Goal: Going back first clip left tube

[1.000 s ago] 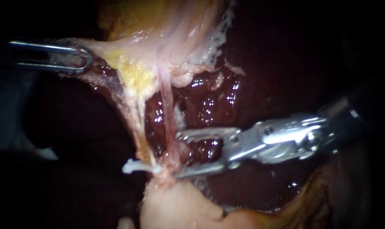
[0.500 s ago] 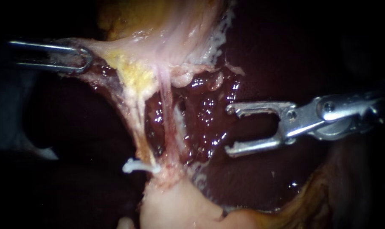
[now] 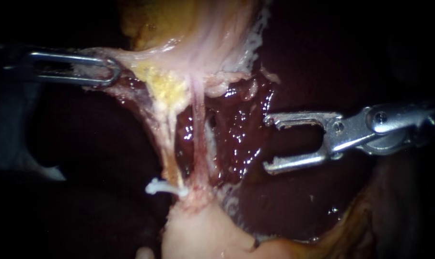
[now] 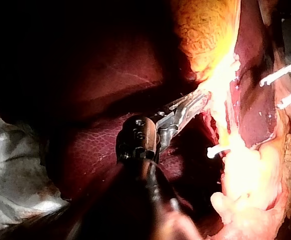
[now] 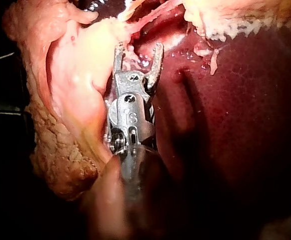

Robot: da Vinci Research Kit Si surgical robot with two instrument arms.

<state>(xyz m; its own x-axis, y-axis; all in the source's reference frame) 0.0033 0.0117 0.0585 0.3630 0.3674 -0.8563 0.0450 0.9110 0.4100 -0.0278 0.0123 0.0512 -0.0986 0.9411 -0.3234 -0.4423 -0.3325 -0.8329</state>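
dark surroundings, crumpled pale sheet (image 4: 15,165)

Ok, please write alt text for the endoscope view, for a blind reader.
A small white clip sits low on the pale left tube. The silver right instrument, jaws open, hangs beside it, apart; the silver left instrument grips pale tissue.

The endoscope looks from near, facing the clip (image 3: 164,188) ahead of the right end effector (image 3: 270,144). Each wrist camera looks along its own shaft. The left wrist view shows both too.
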